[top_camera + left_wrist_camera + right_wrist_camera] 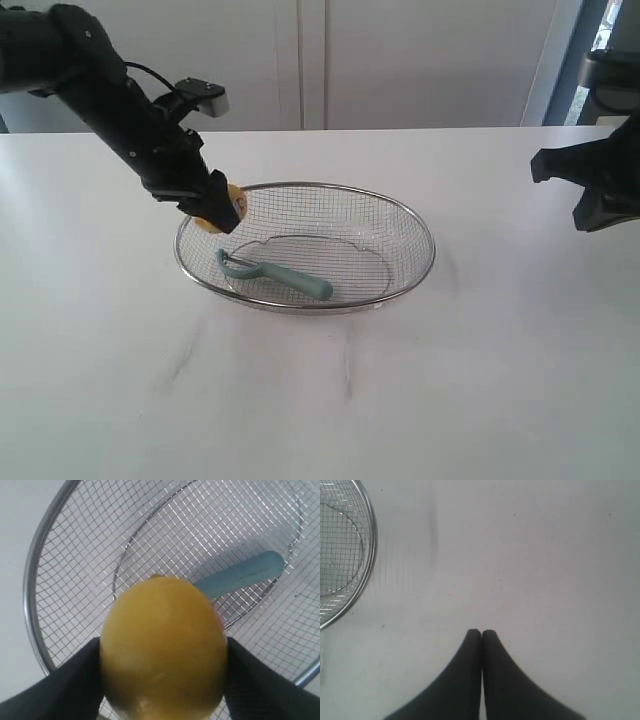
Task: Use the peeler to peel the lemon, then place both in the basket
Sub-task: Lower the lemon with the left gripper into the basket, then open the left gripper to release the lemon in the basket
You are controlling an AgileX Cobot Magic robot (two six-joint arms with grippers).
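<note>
White cabinet doors stand behind a wide white tabletop (320,400) that carries the work. On it sits the basket (405,240), a shallow oval of wire mesh whose long axis runs left to right in the exterior view.

The left arm slants down from the upper left to the basket's left end. The right arm hangs at the far right, well apart from the basket, over bare tabletop. The left arm is plainly the nearer of the two, and the only one with anything in hand.

The peeler (285,278) lies flat on the mesh floor. Its teal handle points toward the front right and its blade head toward the left wall, so that half of the placing looks done.

The left end effector (215,208) has its jaws spread wide and clamped on the lemon (162,645), one dark finger pressed against each flank. The fruit hangs just over the left rim, clear of the mesh. The basket floor lies below it and toward the middle, with the peeler's blade head close underneath. By my reading, the drop wants a short carry inward past the rim, so that the lemon lands beside the peeler and not on it.

The right end effector (481,634) has its fingertips pressed together on nothing.
</note>
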